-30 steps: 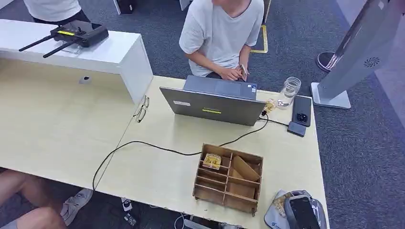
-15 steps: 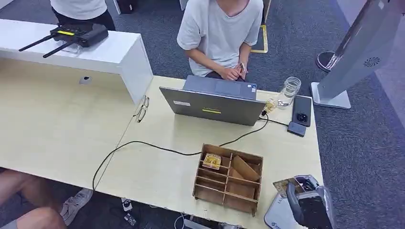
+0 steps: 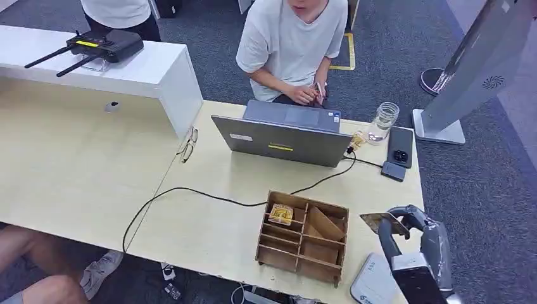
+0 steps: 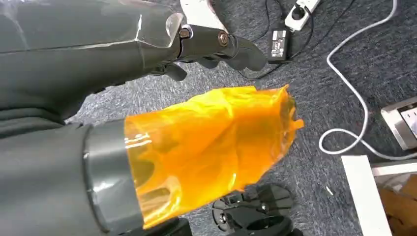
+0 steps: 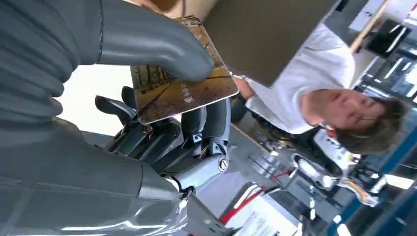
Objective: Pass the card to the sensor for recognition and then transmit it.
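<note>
Gold-brown card (image 3: 382,221) is being pinched in the right robot hand (image 3: 405,229), thumb on 1 face & darker fingers behind the other, as the right wrist view shows (image 5: 183,83). Card is sitting above the near right corner of the pale wood worktop (image 3: 215,234), just beside the wooden divider box (image 3: 303,235), not touching it. White sensor pad (image 3: 370,286) is lying flat at the worktop's near edge, below & in front of the robot hand, apart from the card. Left robot hand (image 4: 206,44) is hanging over grey carpet w/ cables; thumb wrapped in orange film, dark fingers open w/ nothing visible in them. Grey laptop (image 3: 284,134) is standing open at the far edge, facing a person in a white T-shirt (image 3: 292,44). Glass jar (image 3: 384,120) & dark phone (image 3: 400,146) are resting right of the laptop. Black cable (image 3: 183,190) is running across the worktop past the box. Spectacles (image 3: 187,144) are lying left of the laptop.
</note>
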You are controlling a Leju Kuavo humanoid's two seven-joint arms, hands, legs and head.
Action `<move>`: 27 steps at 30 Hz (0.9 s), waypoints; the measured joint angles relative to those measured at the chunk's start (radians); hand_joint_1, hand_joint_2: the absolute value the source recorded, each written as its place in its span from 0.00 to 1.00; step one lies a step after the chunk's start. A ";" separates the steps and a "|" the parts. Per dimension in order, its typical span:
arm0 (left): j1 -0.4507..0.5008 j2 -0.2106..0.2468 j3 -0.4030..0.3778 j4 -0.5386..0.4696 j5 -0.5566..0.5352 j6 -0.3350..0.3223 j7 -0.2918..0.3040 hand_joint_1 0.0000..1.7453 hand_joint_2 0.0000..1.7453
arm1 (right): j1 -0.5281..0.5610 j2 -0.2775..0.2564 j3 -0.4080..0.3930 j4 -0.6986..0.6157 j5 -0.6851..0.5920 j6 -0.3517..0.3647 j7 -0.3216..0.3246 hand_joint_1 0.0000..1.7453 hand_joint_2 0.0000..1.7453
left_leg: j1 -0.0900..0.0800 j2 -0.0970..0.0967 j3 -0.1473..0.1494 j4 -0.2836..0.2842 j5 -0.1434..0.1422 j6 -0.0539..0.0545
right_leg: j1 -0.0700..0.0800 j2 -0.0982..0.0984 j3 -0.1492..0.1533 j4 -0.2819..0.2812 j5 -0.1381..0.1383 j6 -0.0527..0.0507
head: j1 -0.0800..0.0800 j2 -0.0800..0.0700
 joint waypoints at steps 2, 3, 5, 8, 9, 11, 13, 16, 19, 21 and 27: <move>-0.004 0.000 -0.004 0.000 -0.010 -0.009 0.009 0.00 0.00 | -0.030 0.000 0.011 -0.001 0.016 0.010 -0.002 1.00 1.00 | 0.000 0.000 0.000 0.000 0.000 0.000 | 0.000 0.000 0.000 0.000 0.000 0.000 | 0.000 0.000; -0.006 0.000 -0.005 0.000 -0.012 -0.011 0.010 0.00 0.00 | -0.045 0.000 0.017 -0.001 0.024 0.016 -0.002 1.00 1.00 | 0.000 0.000 0.000 0.000 0.000 0.000 | 0.000 0.000 0.000 0.000 0.000 0.000 | 0.000 0.000; -0.011 0.000 -0.008 0.000 -0.019 -0.016 0.014 0.00 0.00 | -0.080 0.000 0.029 -0.001 0.034 0.024 0.000 1.00 1.00 | 0.000 0.000 0.000 0.000 0.000 0.000 | 0.000 0.000 0.000 0.000 0.001 0.000 | 0.000 0.000; -0.016 0.000 -0.015 0.000 -0.031 -0.023 0.018 0.00 0.00 | -0.122 0.000 0.044 0.000 0.047 0.032 0.002 1.00 1.00 | 0.000 0.000 0.000 0.000 0.001 0.001 | 0.000 0.000 0.000 0.000 0.001 0.000 | 0.000 0.000; -0.017 0.000 -0.019 0.000 -0.038 -0.028 0.019 0.00 0.00 | -0.138 0.000 0.049 0.002 0.049 0.034 0.004 1.00 1.00 | 0.000 0.000 0.000 0.000 0.001 0.001 | 0.000 0.000 0.000 0.000 0.001 0.000 | 0.000 0.000; -0.020 0.000 -0.031 0.000 -0.052 -0.035 0.027 0.00 0.00 | -0.171 0.000 0.059 0.007 0.058 0.043 0.010 1.00 1.00 | 0.000 0.000 0.000 0.000 0.001 0.001 | 0.000 0.000 0.000 0.000 0.001 0.000 | 0.000 0.000; -0.026 -0.001 -0.039 0.000 -0.065 -0.044 0.033 0.00 0.00 | -0.210 0.002 0.068 0.018 0.063 0.056 0.026 1.00 1.00 | 0.000 0.000 0.000 0.000 0.001 0.001 | 0.000 0.000 0.000 0.000 0.001 0.000 | 0.000 0.000; -0.036 -0.001 -0.056 0.000 -0.081 -0.062 0.055 0.00 0.00 | -0.269 0.005 0.082 0.043 0.066 0.073 0.046 1.00 1.00 | 0.000 0.000 0.000 0.000 0.001 0.000 | 0.000 0.000 0.000 0.000 0.002 0.000 | 0.000 0.000; -0.047 -0.003 -0.071 0.000 -0.096 -0.074 0.070 0.00 0.00 | -0.328 0.019 0.092 0.076 0.067 0.084 0.069 1.00 1.00 | 0.000 0.000 0.000 0.000 0.002 0.000 | 0.000 0.000 0.000 0.000 0.002 -0.001 | 0.000 0.000; -0.053 -0.006 -0.081 0.000 -0.102 -0.081 0.072 0.00 0.00 | -0.362 0.026 0.097 0.095 0.069 0.086 0.083 1.00 1.00 | 0.000 0.000 0.000 0.000 0.002 0.001 | 0.000 0.000 0.000 0.000 0.002 -0.001 | 0.000 0.000; -0.064 -0.009 -0.108 -0.001 -0.124 -0.097 0.084 0.00 0.00 | -0.457 0.049 0.121 0.172 0.101 0.118 0.136 1.00 1.00 | 0.000 0.000 0.000 0.000 0.002 0.001 | 0.000 0.000 0.000 0.001 0.003 -0.001 | 0.000 0.000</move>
